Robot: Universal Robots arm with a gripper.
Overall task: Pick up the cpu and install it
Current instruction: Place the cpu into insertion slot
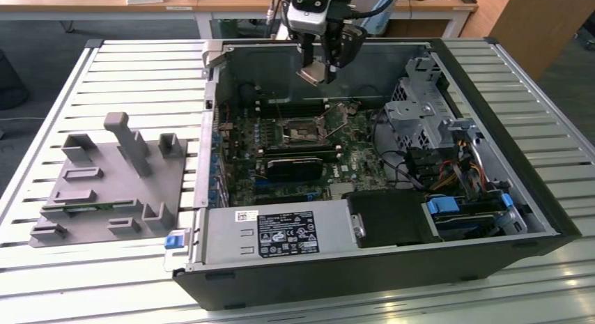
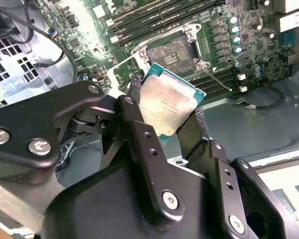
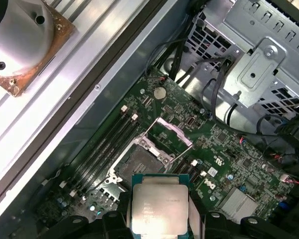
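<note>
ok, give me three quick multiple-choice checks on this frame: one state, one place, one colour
1. The socket is:
A. open and empty, with its frame raised
B. closed over a chip
C. covered by a fan

2. The cpu is:
A. seated in the socket
B. clamped in the gripper above the motherboard
C. in a person's hand

3. The cpu's top is:
A. black
B. gold
C. silvery-grey

Answers:
1 A: the first wrist view shows the bare recess with the frame lifted.
2 B: both wrist views show the gripper clamping its edges over the board.
3 C: its metal lid looks silvery-grey in both wrist views.
</note>
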